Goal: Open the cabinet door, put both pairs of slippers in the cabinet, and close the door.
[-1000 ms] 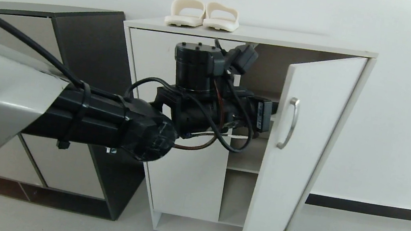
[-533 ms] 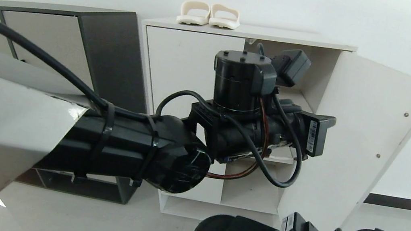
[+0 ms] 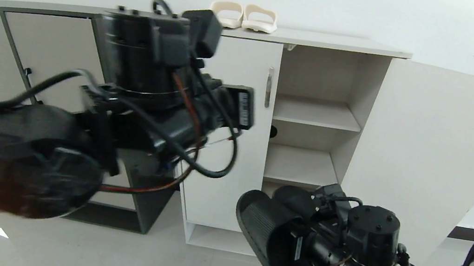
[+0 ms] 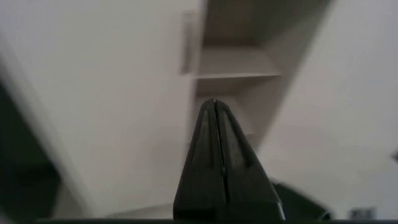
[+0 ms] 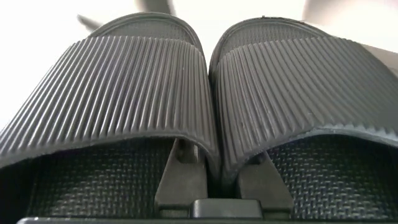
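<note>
Presently the black slippers (image 3: 277, 237) sit clamped in the right tool (image 5: 219, 177), low and near before the cabinet (image 3: 326, 39), whose door (image 3: 427, 147) stands wide open rightward. Beige slippers (image 3: 244, 16) rest on top. The left tool (image 4: 214, 106) is pinched closed, empty.

The right cabinet door (image 3: 440, 154) stood swung wide to the right, baring the shelves (image 3: 315, 114) to the near side; the shut left door (image 3: 227, 197) walled off the left half.

No legible text — just a blurred sticker (image 3: 245, 108) on the left arm (image 3: 142, 105)
</note>
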